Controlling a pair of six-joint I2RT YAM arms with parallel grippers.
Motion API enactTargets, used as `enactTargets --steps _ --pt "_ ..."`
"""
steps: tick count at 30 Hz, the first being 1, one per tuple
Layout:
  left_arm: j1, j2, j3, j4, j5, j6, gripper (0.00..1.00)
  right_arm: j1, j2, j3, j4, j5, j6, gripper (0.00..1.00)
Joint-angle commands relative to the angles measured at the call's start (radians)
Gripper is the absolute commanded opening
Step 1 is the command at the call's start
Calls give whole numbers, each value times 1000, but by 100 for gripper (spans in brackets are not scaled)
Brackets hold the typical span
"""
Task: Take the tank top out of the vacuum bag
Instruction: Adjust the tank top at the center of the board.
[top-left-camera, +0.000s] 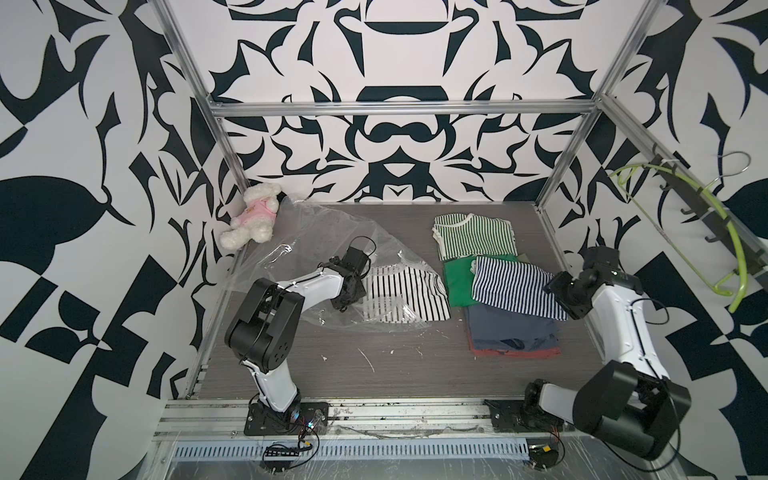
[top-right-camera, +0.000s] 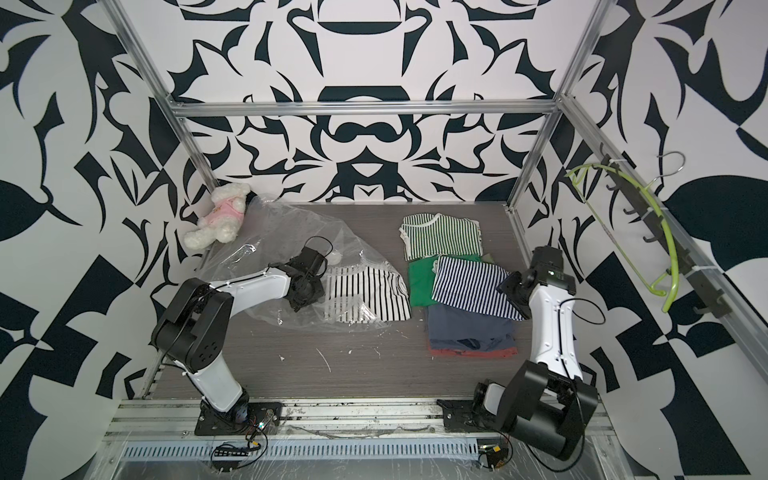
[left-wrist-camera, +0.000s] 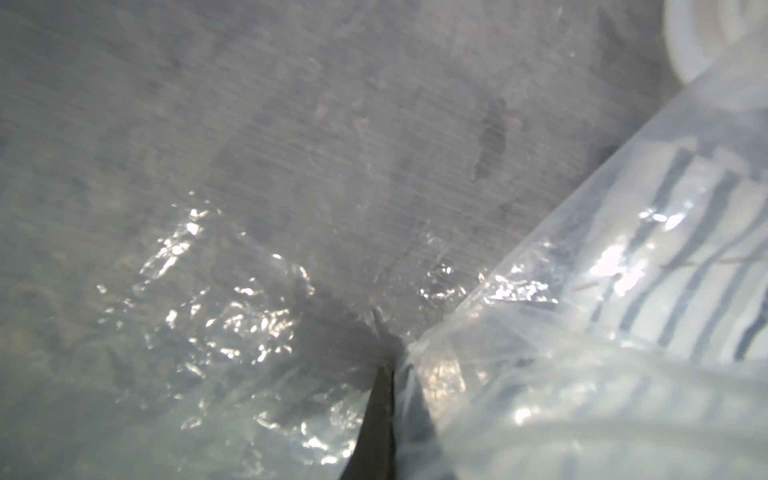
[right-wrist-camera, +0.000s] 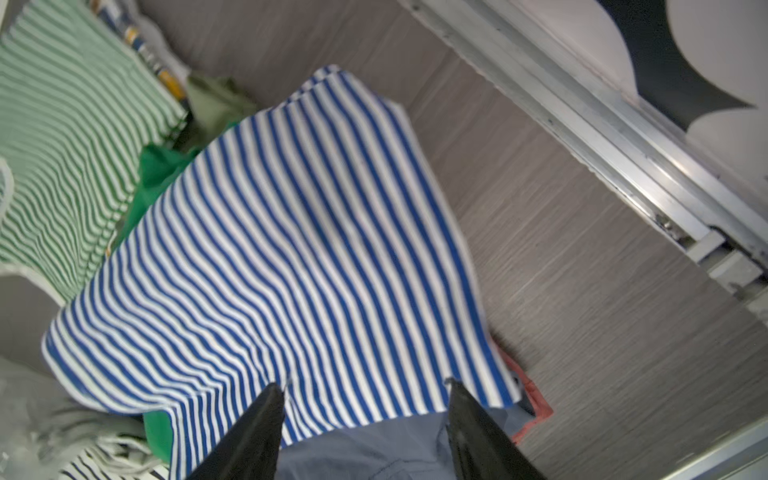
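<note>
Looking down in both top views, we see the vacuum bag crumpled on the left rear part of the desk. It runs from the corner w/ the plush toy toward the middle. At its centre-side end lies the black-and-white striped top. Plastic covers at least its left part; we can't tell how much of it sits inside. The left gripper is down on the bag just left of that top. In the left wrist view its fingers are pressed together w/ a fold of clear plastic pinched btwn them, so they grip the bag, not the cloth. The striped top shows thru the plastic beside them.

Right side: a clothes pile. The blue-and-white striped top lies uppermost, over a plain green garment and a navy garment, w/ an orange-red edge under that. A green-and-white striped top lies flat behind the pile. The right gripper hangs over the right edge of the blue-and-white striped top. Its fingers stand apart, holding nothing, w/ the top's hem showing btwn them. A green hanger hangs on the right wall rail.
</note>
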Motion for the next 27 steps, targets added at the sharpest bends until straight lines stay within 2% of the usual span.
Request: enactTargets --steps 1,2,9,14,17,20,27 --pt "4 45 -5 -9 29 0 0 154 -40 29 -21 141 -33 70" --pt "3 45 -4 -9 28 0 0 205 -42 24 -19 179 -24 71" --pt "3 54 5 -16 27 0 0 553 33 15 75 183 -57 68" --pt "3 48 -1 -15 23 -1 0 731 164 89 69 276 -113 61" --pt "2 44 -5 -16 20 -3 0 777 250 129 50 334 -125 58" --pt "3 39 -10 -17 18 -5 0 780 319 148 54 380 -123 52" --pt "2 37 -14 -21 11 -4 0 780 400 196 46 408 -145 37"
